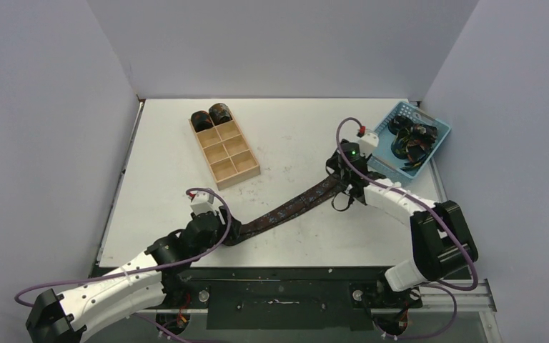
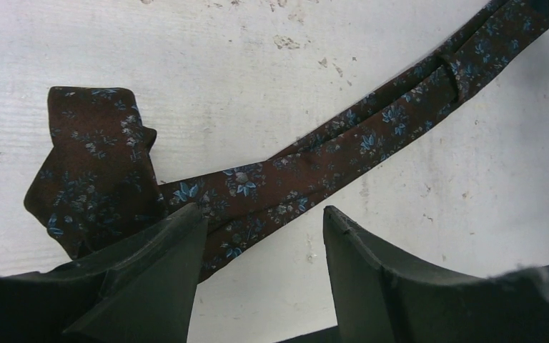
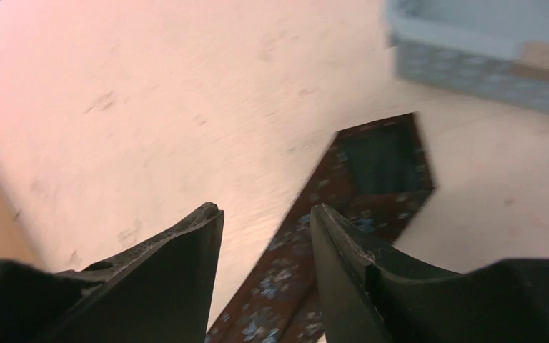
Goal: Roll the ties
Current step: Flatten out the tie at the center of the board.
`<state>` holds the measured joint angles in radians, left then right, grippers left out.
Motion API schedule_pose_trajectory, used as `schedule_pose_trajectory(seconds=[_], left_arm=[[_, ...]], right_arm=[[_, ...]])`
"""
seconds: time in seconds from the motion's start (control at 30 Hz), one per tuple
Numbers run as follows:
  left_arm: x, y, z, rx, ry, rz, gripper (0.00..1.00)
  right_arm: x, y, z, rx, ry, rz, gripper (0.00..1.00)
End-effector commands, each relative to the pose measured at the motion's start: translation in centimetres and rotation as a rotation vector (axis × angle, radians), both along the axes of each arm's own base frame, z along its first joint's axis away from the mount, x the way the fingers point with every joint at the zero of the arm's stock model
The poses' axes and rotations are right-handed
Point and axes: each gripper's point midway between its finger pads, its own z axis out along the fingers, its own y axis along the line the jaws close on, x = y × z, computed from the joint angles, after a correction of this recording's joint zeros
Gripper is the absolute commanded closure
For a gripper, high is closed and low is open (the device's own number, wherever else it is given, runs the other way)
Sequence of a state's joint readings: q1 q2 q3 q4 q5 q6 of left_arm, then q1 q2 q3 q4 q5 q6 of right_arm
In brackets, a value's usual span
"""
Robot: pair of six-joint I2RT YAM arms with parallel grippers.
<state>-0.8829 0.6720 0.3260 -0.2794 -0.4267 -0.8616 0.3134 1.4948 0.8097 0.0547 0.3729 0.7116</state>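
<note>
One dark brown tie (image 1: 293, 205) with small blue flowers lies stretched in a diagonal across the table between both arms. Its near end is folded over into a small flap (image 2: 89, 168). My left gripper (image 1: 230, 230) (image 2: 261, 218) is open just over that end. The strip passes under its left finger (image 2: 164, 264), and nothing is pinched. The far, wider end (image 3: 386, 168) shows its dark lining. My right gripper (image 1: 347, 184) (image 3: 266, 211) hovers open above it, with the strip running below the gap. Two rolled ties (image 1: 210, 117) sit in the far compartments of the wooden tray (image 1: 234, 163).
A light blue basket (image 1: 393, 116) at the back right holds more loose dark ties (image 1: 411, 139), close behind my right gripper. The tray stands at the back centre-left. White walls enclose the table on three sides.
</note>
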Motion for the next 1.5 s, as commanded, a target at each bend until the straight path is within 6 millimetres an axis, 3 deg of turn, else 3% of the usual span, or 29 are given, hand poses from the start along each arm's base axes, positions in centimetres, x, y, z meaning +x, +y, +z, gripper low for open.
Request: schedule_pose_trajectory(seconds=[0.0,0.07,0.2,0.3,0.57,0.73,0.83,1.03,1.13,1.23,1.33,1.4,1.47], left_arm=[[0.6,0.2,1.9,-0.007,-0.024,0.035,0.41],[0.4,0.2,1.9,-0.007,-0.019,0.03,0.41],[0.1,-0.2,2.2,-0.024,-0.011,0.006,0.42],[-0.4,-0.2,2.2,-0.04,0.004,-0.001,0.42],[-1.0,-0.7,1.7,-0.114,-0.005,-0.028,0.42],[-0.7,-1.0,1.4,-0.091,-0.003,-0.041,0.42],[-0.4,-1.1,1.5,-0.064,-0.002,-0.041,0.42],[0.6,-0.7,3.2,0.0,-0.033,-0.028,0.41],[0.9,0.5,4.3,0.047,-0.047,0.008,0.39],[1.2,0.5,5.3,0.022,-0.073,0.024,0.37],[1.3,-0.3,5.8,-0.033,-0.082,0.013,0.37],[1.2,-0.8,5.7,-0.059,-0.071,0.003,0.37],[1.0,-0.9,5.4,-0.069,-0.058,0.005,0.37]], right_arm=[[0.2,5.3,-0.1,0.024,-0.009,0.16,0.53],[0.4,6.8,-1.9,0.038,0.039,0.205,0.57],[0.3,6.6,-5.8,0.043,0.133,0.181,0.61],[-1.1,4.2,-8.0,0.03,0.219,0.085,0.67],[-8.3,-3.5,-10.6,0.072,0.329,-0.112,0.67],[-12.8,-5.6,-10.1,0.114,0.32,-0.226,0.64],[-14.4,-7.0,-8.6,0.13,0.24,-0.306,0.59],[-13.9,-9.3,-3.7,0.078,0.09,-0.343,0.51],[-11.9,-5.9,-0.4,0.113,0.029,-0.14,0.53],[-11.0,1.1,1.4,0.152,-0.015,0.136,0.55],[-12.5,6.9,-1.0,0.154,0.078,0.318,0.59],[-14.0,8.6,-3.2,0.159,0.143,0.347,0.62],[-15.1,8.4,-5.1,0.18,0.177,0.318,0.63]])
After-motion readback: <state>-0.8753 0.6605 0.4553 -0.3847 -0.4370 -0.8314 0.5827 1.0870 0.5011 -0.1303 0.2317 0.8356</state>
